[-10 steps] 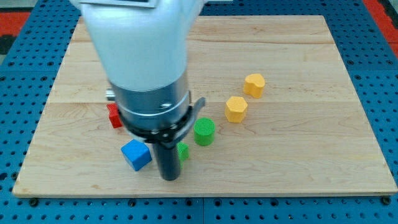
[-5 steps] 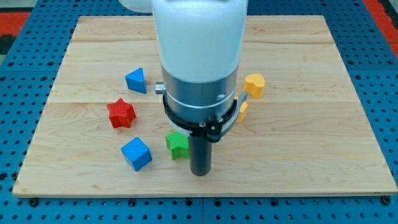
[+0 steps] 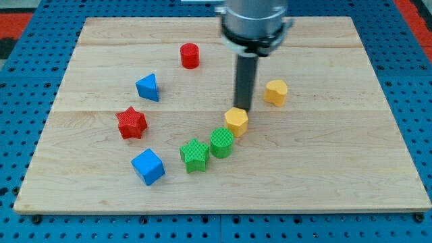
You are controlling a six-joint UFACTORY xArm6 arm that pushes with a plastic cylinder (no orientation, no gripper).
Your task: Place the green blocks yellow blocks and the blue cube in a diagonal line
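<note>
A blue cube point(image 3: 148, 167), a green star point(image 3: 194, 154), a green cylinder point(image 3: 221, 142) and a yellow hexagonal block point(image 3: 236, 121) lie in a rising line from lower left toward the right. A second yellow block point(image 3: 275, 92), heart-like in shape, sits apart at the upper right of that line. My tip point(image 3: 243, 108) stands just above the yellow hexagonal block, at its upper edge, touching or nearly so. The green cylinder touches the green star and the yellow hexagon.
A red star point(image 3: 131, 123) lies left of the line, a blue triangular block point(image 3: 148, 87) above it, and a red cylinder point(image 3: 190, 55) near the view's top. The wooden board point(image 3: 351, 155) rests on a blue pegboard surface.
The arm has moved from the board's lower middle up and to the right, behind the yellow hexagonal block. That block now sits lower left, against the green cylinder. The red cylinder is uncovered.
</note>
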